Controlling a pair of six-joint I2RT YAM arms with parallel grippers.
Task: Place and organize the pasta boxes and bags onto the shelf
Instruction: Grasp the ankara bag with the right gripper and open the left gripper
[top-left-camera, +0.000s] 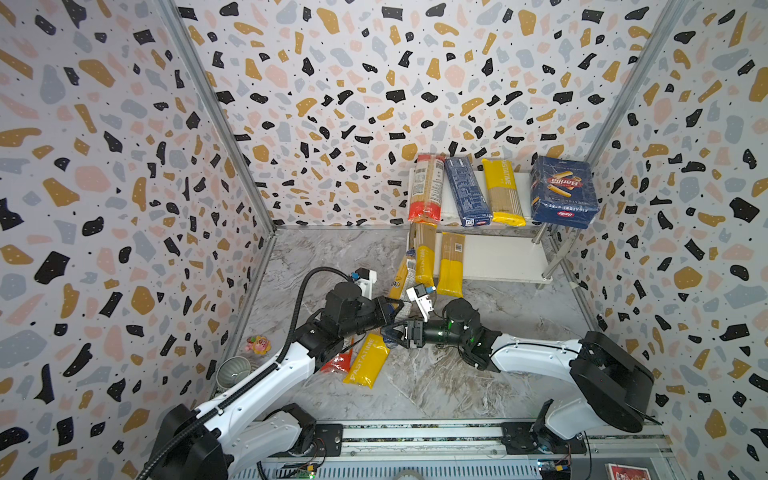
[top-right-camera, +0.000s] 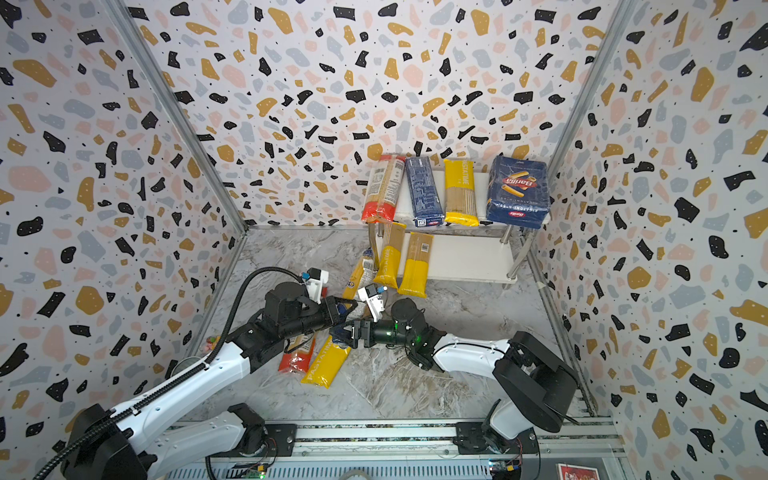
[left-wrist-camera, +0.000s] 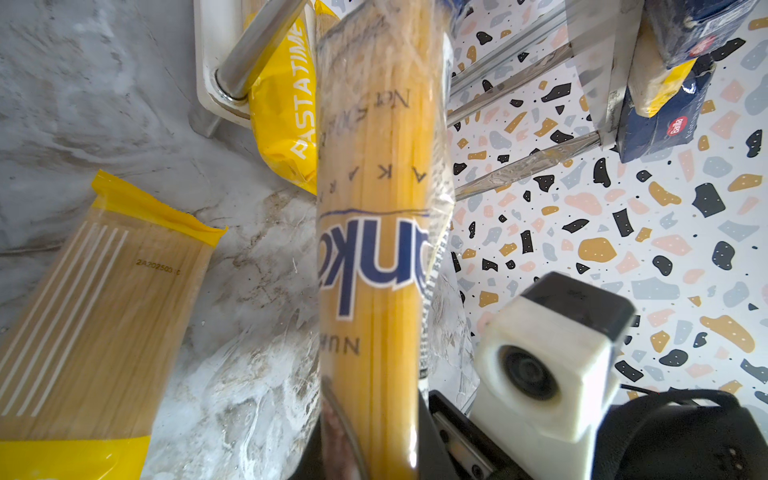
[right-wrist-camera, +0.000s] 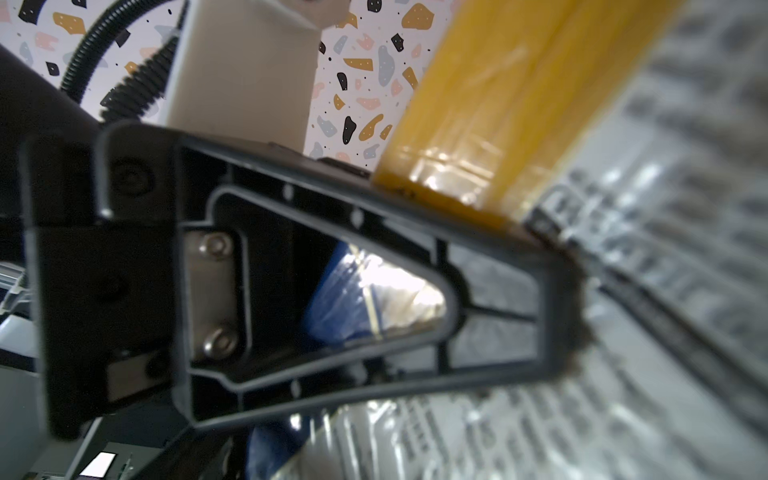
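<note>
The left hand (top-left-camera: 392, 309) squeezes one spaghetti bag (left-wrist-camera: 374, 208) and should hold it level for the shelf (top-left-camera: 498, 257); whether the right hand (top-left-camera: 395, 332) beside it is open is unclear.

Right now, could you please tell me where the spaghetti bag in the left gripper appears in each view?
In a top view: spaghetti bag slanted near centre, beside the shelf's lower board.
In a top view: same spot.
Left wrist: down the picture's centre.
Right wrist: blurred, upper right.
Shared landmark: left gripper clamping it.
</note>
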